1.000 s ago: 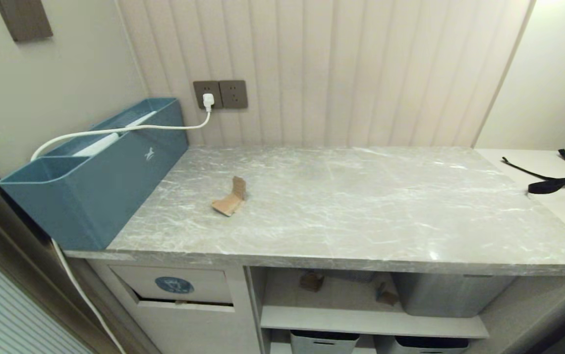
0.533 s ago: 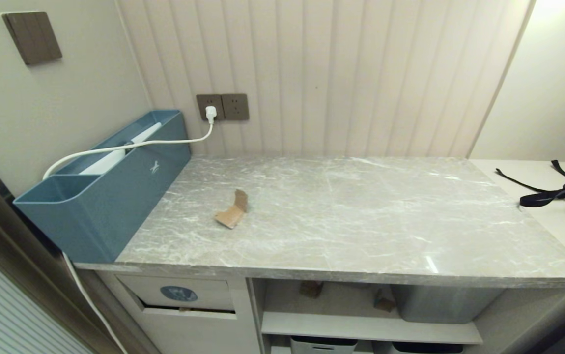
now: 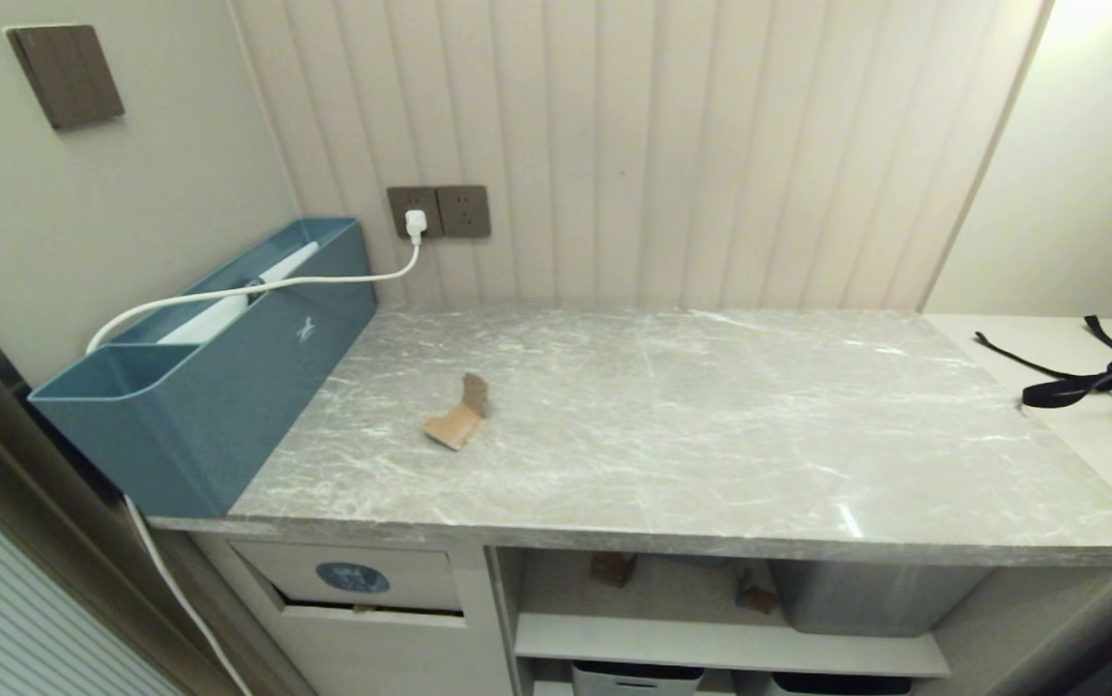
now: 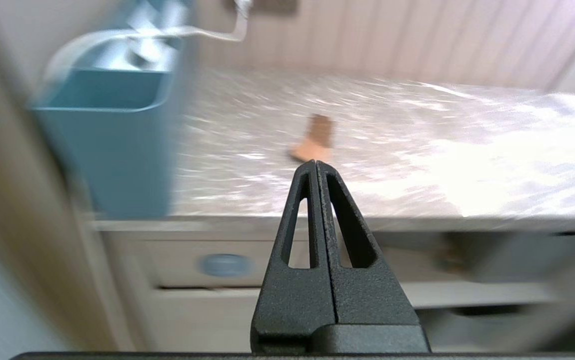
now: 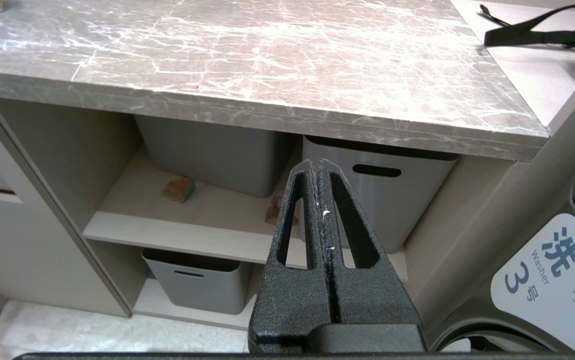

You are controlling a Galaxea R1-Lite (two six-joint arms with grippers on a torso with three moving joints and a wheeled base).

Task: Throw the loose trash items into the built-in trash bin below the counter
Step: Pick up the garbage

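**Step in hand.** Approach; nothing is gripped. Left end effector point(image 4: 316, 165): fingers pressed together, empty, pointed across the front edge of the tabletop point(image 3: 711, 445). Right end effector point(image 5: 319, 165): fingers pressed together, empty, held low before the open shelving, apparently idle.

**Item 1, curled cardboard scrap** point(image 3: 457, 414). Lies on the tabletop straight ahead of the left end effector's tips and beyond them, not touching. One flap lies flat and the other stands up at the fold. The long axis seems to run from the flat near end to the raised far end, roughly in line with the left end effector's reach, slanted slightly toward its right.

**Item 2, scrap with teal patch** point(image 5: 179, 190). On the upper shelf point(image 5: 207, 220) under the tabletop, ahead of the right end effector and off to its left; heading cannot be told.

**Item 3, third scrap** point(image 5: 273, 210). Same shelf, just beyond the right end effector's tips, partly hidden by them; axis unclear.

**Destination, built-in trash bin flap** point(image 3: 353, 577). Blue oval sticker; below and left of the left end effector's line.

**Next move calls for.** Likely: spread the left fingers, advance over Item 1, pinch across the raised flap, then carry it down to the flap.
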